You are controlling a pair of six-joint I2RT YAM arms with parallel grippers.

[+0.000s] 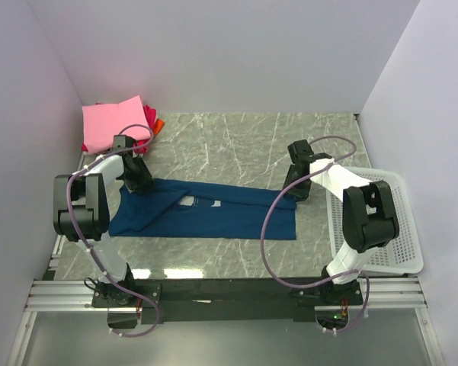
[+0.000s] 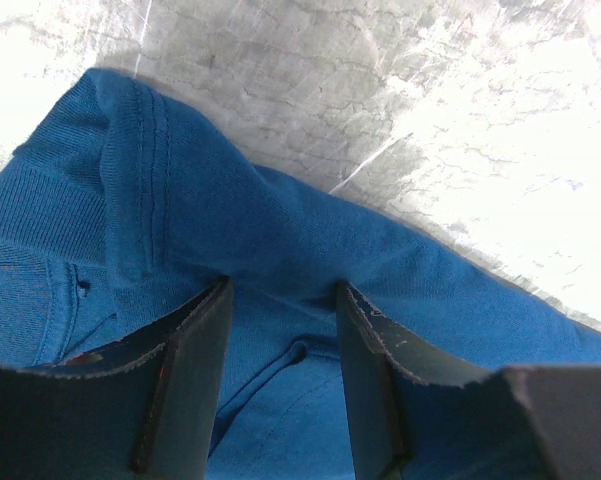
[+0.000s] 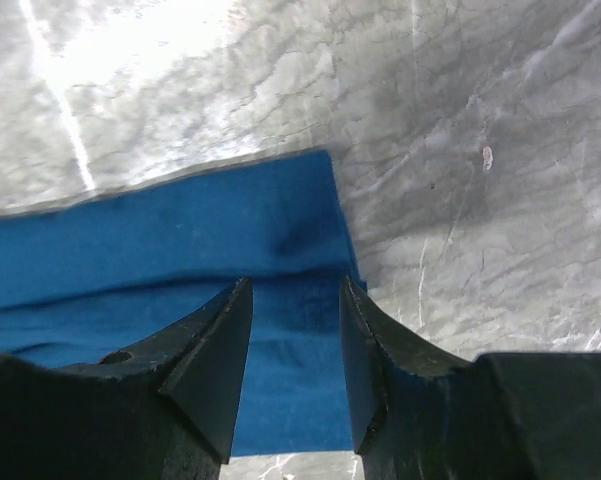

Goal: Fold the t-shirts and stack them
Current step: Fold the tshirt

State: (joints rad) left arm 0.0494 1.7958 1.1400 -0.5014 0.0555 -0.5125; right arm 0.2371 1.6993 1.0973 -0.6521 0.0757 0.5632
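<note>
left wrist: blue t-shirt [image 2: 280, 230] lies between parted left fingers [image 2: 192, 380].

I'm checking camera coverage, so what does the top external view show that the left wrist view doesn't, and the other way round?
Top external only: the folded pink t-shirt far left, the white mesh basket at right, the right gripper. Left wrist only: the ribbed collar and stitched seam up close. Both: the dark blue t-shirt, the marble table, and the left gripper with jaws apart over the cloth.
</note>
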